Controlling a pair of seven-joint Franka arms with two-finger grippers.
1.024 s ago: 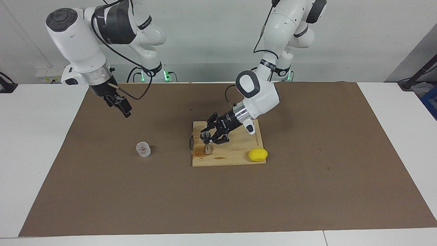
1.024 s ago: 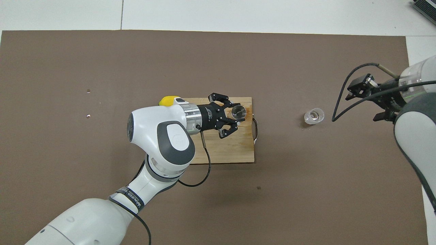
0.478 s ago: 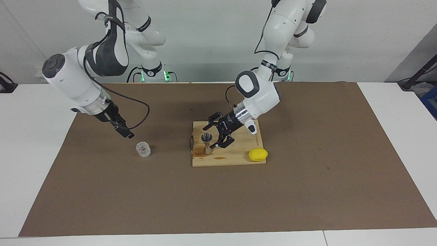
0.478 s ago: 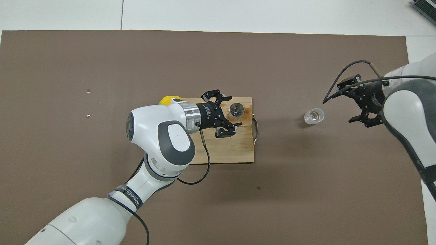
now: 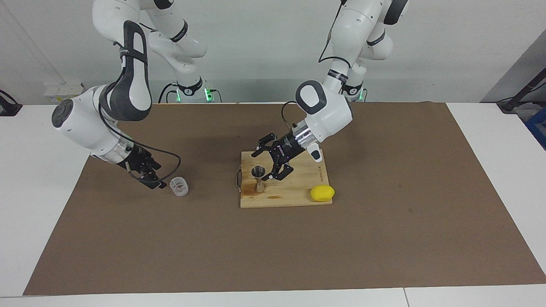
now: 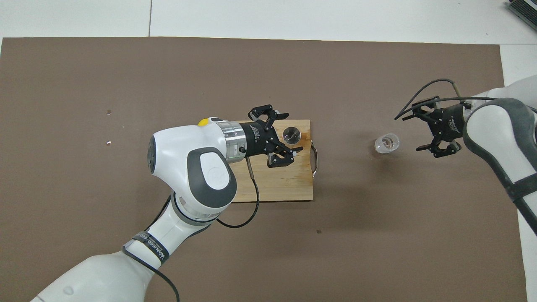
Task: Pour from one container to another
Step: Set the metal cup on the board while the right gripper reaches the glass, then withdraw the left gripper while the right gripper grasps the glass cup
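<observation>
Clear cup [image 5: 179,186] sits on the brown mat [image 5: 384,238] toward the right arm's end, reddish tint inside hard to make out. The right gripper [image 5: 152,179] is still well above the table, coming down toward it, jaws apart, not touching. The steel jigger [image 5: 258,179] stands upright on the board [image 5: 294,198]. The left gripper [image 5: 273,162] hovers over the board, jaws wide, holding nothing. From overhead the left arm hides most of the lemon [image 5: 322,193].

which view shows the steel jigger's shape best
The facing view: the steel jigger stands upright on the cutting board, its hourglass profile and narrow waist seen side-on. The overhead view shows only its round open mouth, with the open left gripper crowding it.
</observation>
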